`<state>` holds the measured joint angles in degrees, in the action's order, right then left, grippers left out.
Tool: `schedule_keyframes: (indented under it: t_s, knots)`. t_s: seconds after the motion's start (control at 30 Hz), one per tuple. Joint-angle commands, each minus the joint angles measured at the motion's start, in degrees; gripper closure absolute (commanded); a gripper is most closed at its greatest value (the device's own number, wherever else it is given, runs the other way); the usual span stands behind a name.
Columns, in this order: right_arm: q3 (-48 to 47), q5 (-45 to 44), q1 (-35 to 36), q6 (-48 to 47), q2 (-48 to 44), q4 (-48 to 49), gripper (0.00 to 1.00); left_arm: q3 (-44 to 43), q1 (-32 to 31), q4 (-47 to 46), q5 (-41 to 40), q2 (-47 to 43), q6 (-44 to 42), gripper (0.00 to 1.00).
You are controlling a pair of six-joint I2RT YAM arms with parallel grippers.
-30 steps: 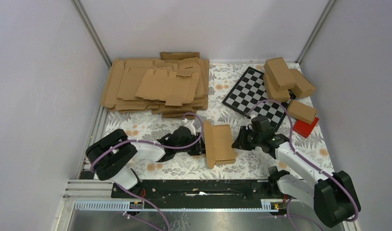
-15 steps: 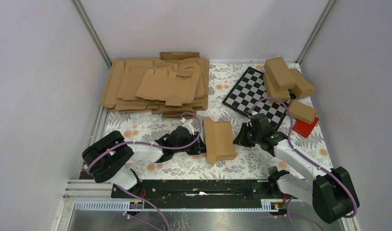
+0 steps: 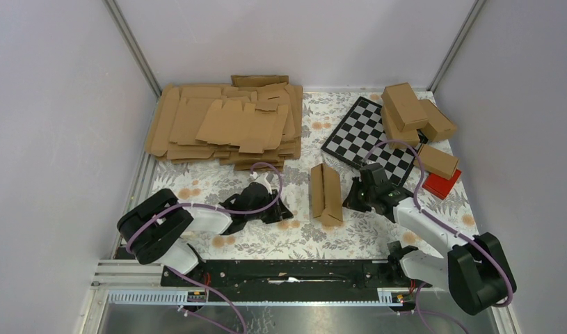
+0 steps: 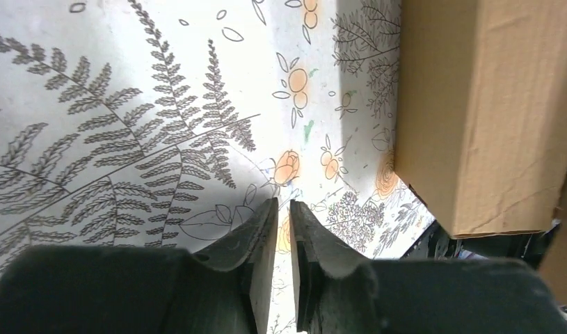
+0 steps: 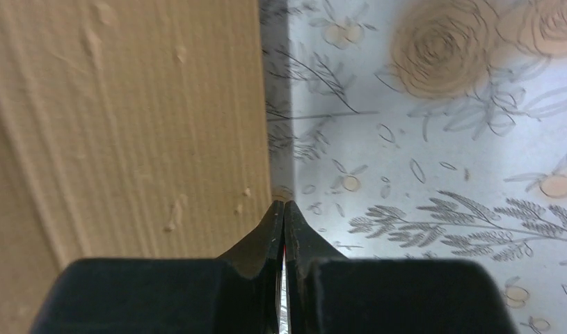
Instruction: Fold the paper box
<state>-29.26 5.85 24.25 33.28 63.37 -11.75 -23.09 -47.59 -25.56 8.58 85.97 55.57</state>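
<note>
The paper box [image 3: 325, 194] is a brown, partly folded carton standing on edge on the floral table between my two arms. It shows at the right of the left wrist view [image 4: 485, 111] and fills the left of the right wrist view [image 5: 120, 125]. My left gripper [image 3: 283, 212] sits to its left, apart from it, jaws nearly closed on nothing [image 4: 283, 209]. My right gripper [image 3: 350, 200] is shut, its tips [image 5: 284, 207] against the box's right side.
A heap of flat brown blanks [image 3: 225, 124] lies at the back left. A checkerboard [image 3: 367, 132] lies at the back middle. Several folded cartons [image 3: 412, 111] and a red block [image 3: 444, 184] sit at the back right. The metal rail [image 3: 266, 271] runs along the near edge.
The box has tipped from lying wide and open to standing narrow on edge, shifted right. My left gripper has drawn back left from it. My right gripper stays at its right side.
</note>
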Motion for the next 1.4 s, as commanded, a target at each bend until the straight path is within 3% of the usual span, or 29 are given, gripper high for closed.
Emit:
schedule_keyframes:
  t_s: [0.0, 0.2, 0.53, 0.67, 0.83, 1.13, 1.37]
  knots:
    - [0.2, -4.3, -0.3, -0.6, 2.1, -4.8, 1.00, 0.0, 0.4, 1.2, -3.1, -1.2, -0.1, 0.81]
    - [-0.8, -4.1, -0.3, -1.3, 4.1, -4.8, 1.00, -3.5, -1.4, -0.6, -0.1, 4.6, -0.8, 0.88]
    - [-1.6, -0.8, -0.3, -1.5, 5.3, -3.4, 1.00, -15.6, -6.5, -3.9, 3.7, 14.4, -1.2, 0.89]
    - [-2.1, 0.0, -0.3, -1.7, 5.3, -3.3, 1.00, -19.7, -7.0, -1.8, 4.1, 14.3, -4.6, 0.89]
    - [-2.1, 7.8, -0.3, -4.6, 7.5, 0.9, 1.00, -25.0, -7.2, 3.4, 4.7, 15.8, -10.3, 0.89]
    - [-2.4, 17.5, 0.8, -6.8, 12.2, 6.2, 1.00, -21.7, -7.9, 8.9, 1.1, 8.9, -14.4, 0.88]
    - [-5.9, 18.4, 8.7, -7.8, 16.4, 7.4, 1.00, -14.7, -9.6, 10.9, -1.1, 0.0, -12.4, 0.87]
